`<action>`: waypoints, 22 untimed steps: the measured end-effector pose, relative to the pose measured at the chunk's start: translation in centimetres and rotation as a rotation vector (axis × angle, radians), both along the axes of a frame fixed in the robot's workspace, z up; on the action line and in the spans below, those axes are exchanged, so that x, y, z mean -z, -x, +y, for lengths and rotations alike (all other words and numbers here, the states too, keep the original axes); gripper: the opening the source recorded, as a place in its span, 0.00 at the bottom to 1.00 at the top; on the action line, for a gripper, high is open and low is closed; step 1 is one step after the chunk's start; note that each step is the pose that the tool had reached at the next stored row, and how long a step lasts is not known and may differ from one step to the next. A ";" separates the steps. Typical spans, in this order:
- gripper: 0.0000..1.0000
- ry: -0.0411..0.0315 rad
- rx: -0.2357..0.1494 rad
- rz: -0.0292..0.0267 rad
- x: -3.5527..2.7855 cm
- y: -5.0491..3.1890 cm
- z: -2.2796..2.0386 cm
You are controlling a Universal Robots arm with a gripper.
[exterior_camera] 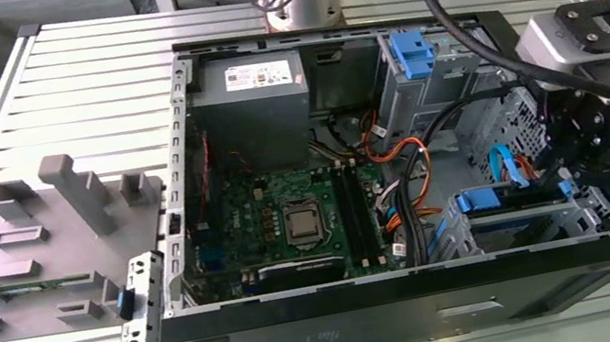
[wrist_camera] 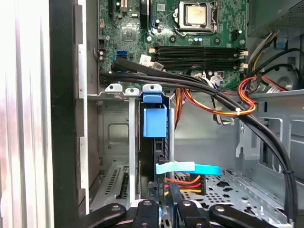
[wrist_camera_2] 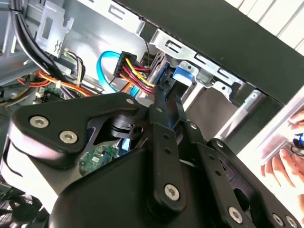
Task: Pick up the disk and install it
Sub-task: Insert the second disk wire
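Observation:
The disk (wrist_camera: 154,121) stands on edge in the metal drive cage (wrist_camera: 114,88) at the case's front corner, its blue plastic rail facing up. In the exterior view the disk (exterior_camera: 490,198) lies low on the exterior view's right, inside the cage (exterior_camera: 537,220). My gripper (exterior_camera: 583,166) reaches down into the case just beside it. In both wrist views the black fingers run close together, and the gripper (wrist_camera: 165,190) sits at the disk's near edge. In the second wrist view the gripper (wrist_camera_2: 168,97) points at the blue rail (wrist_camera_2: 184,73). Whether the tips touch the disk is hidden.
The open case holds a motherboard (exterior_camera: 287,211), a grey power-supply box (exterior_camera: 249,97) and thick black cables (wrist_camera: 213,90). A light-blue data cable (wrist_camera: 190,167) and red-yellow wires cross near the fingers. A grey fixture (exterior_camera: 44,242) stands on the table. A person's hand (wrist_camera_2: 285,166) shows outside the case.

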State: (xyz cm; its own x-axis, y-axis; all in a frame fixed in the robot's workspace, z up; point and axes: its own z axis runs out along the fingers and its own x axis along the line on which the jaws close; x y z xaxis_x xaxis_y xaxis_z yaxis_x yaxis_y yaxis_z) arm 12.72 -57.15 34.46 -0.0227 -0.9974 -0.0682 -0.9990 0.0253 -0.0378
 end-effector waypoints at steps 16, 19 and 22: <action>0.24 0.0000 0.000 0.0000 -2.02 0.03 0.00; 0.24 0.0000 0.000 0.0001 -2.02 0.05 0.00; 0.24 0.0000 0.000 0.0000 -2.02 0.27 0.01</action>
